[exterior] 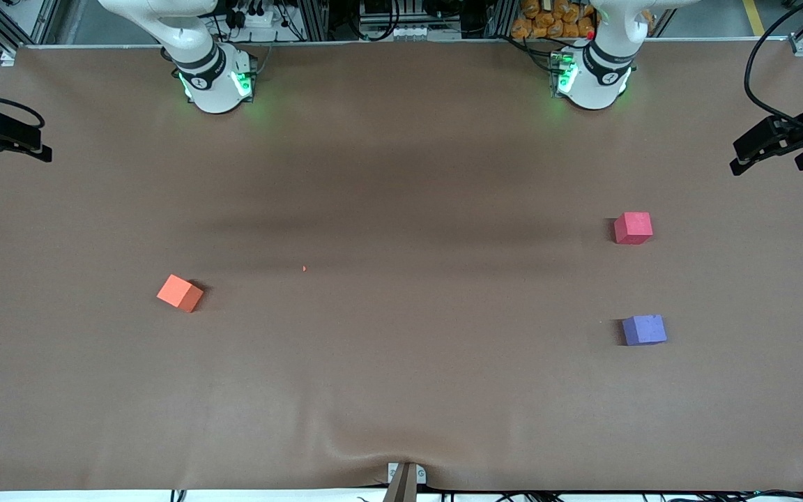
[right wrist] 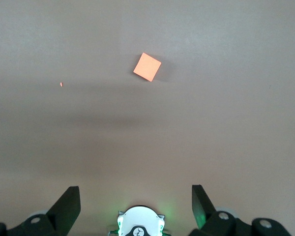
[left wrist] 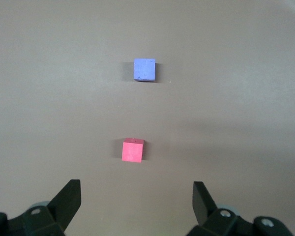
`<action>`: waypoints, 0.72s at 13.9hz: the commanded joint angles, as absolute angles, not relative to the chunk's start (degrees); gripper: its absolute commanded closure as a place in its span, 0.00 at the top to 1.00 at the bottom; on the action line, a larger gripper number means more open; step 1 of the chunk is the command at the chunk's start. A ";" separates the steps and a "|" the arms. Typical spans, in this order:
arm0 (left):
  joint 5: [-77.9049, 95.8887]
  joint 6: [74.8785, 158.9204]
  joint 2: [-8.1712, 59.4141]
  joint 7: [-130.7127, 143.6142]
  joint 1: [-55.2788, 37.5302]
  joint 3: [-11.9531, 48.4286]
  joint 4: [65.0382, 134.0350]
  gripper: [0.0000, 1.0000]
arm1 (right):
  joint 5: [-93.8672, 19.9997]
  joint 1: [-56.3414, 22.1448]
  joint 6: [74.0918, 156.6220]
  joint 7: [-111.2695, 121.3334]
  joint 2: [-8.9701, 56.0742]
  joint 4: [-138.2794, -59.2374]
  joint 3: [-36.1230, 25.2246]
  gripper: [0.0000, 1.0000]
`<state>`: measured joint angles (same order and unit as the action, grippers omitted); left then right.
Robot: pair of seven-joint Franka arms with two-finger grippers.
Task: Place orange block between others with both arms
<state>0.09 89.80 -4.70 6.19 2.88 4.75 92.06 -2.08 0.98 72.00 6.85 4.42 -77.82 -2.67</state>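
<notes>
Both arms (exterior: 199, 63) raised (fingers (left wrist: 69, 199) apart)

No readable text, labels or numbers on any visible surface.

An orange block (exterior: 180, 293), a small matte foam cube, is seen resting flat on the brown table toward the right arm's end, turned so that one corner points at the front camera; from the right wrist view (right wrist: 147, 67) it is shown as a diamond. Well apart from it, toward the left arm's end, two cubes of the same size are set squarer to the table's edges: a red-pink cube (exterior: 633, 228), and a purple-blue cube (exterior: 644, 330) nearer to the front camera. The two are kept apart by a bare gap, as is shown from the left wrist (left wrist: 132, 150) (left wrist: 144, 70)
</notes>
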 commanded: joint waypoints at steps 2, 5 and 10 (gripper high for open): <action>-0.09 89.03 -6.07 5.27 2.99 4.92 92.64 1.00 | -1.14 1.14 71.46 5.98 3.60 -78.05 -2.46 1.00; -0.09 89.03 -5.89 5.01 2.99 4.92 91.94 1.00 | -1.14 1.14 71.54 5.98 3.69 -78.05 -2.37 1.00; 0.17 88.77 -5.45 4.22 2.81 5.01 92.55 1.00 | -1.67 1.41 71.63 5.80 3.78 -78.05 -2.46 1.00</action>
<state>0.09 89.35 -4.73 4.94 2.83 4.83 92.03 -2.07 1.00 71.99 6.82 4.42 -77.82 -2.74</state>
